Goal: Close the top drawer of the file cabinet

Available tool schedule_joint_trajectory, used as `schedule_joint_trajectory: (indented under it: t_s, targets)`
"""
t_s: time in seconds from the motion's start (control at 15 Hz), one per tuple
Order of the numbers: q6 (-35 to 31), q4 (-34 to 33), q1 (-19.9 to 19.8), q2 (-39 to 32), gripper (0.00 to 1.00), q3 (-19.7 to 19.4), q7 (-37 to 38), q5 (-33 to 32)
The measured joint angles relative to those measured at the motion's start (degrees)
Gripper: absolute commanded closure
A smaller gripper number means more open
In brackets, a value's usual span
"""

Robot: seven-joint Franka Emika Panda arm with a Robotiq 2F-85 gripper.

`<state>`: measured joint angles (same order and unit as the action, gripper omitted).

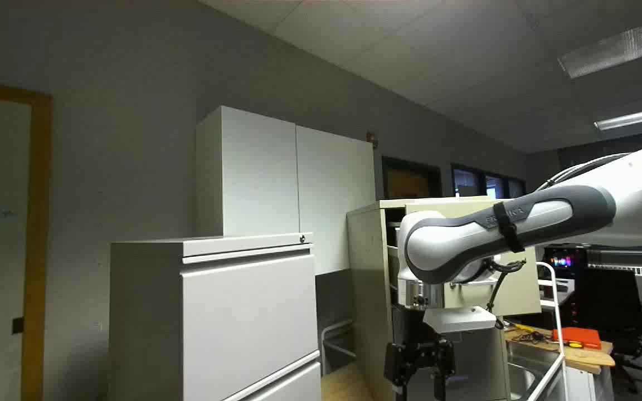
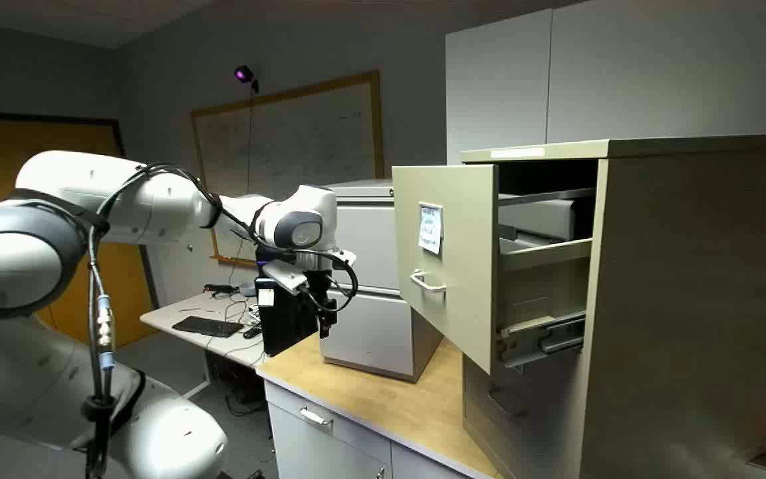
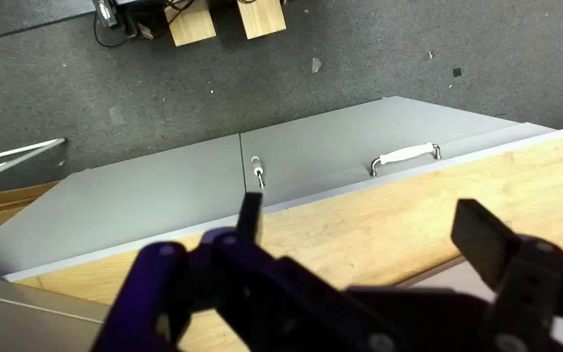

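The beige file cabinet [image 2: 689,299] stands on the right in an exterior view and behind the arm in an exterior view [image 1: 366,289]. Its top drawer [image 2: 459,246] is pulled well out, with a label and silver handle on its front. Its front also shows partly behind the arm in an exterior view [image 1: 516,278]. My gripper [image 2: 325,326] hangs pointing down, apart from the drawer, in front of the pale grey cabinet. It also shows in an exterior view [image 1: 422,384]. In the wrist view the gripper [image 3: 359,230] is open, with nothing between its fingers. The top drawer is not discernible there.
The pale grey lateral cabinet [image 2: 370,332] stands on the wooden counter [image 2: 363,392] beside the file cabinet. A white cupboard [image 1: 259,172] hangs on the wall behind. The counter's base doors [image 3: 330,142] carry protruding handles. A white rail [image 1: 558,312] stands near the drawer.
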<state>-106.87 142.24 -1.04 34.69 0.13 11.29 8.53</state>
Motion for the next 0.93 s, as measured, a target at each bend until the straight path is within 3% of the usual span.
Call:
schedule_joint_trajectory:
  t_s: [0.67,0.73,0.8,0.93]
  targets:
    - [-1.29,-0.05,-0.44,-0.07,0.00,0.31,0.11,-0.50]
    - [-2.47,-0.05,-0.92,-0.10,0.25,0.65,0.60,-1.23]
    - [-3.96,-0.05,-1.45,-0.11,0.25,1.02,1.43,-2.23]
    - [-7.29,-0.09,-2.68,-0.03,0.40,1.85,3.60,-4.41]
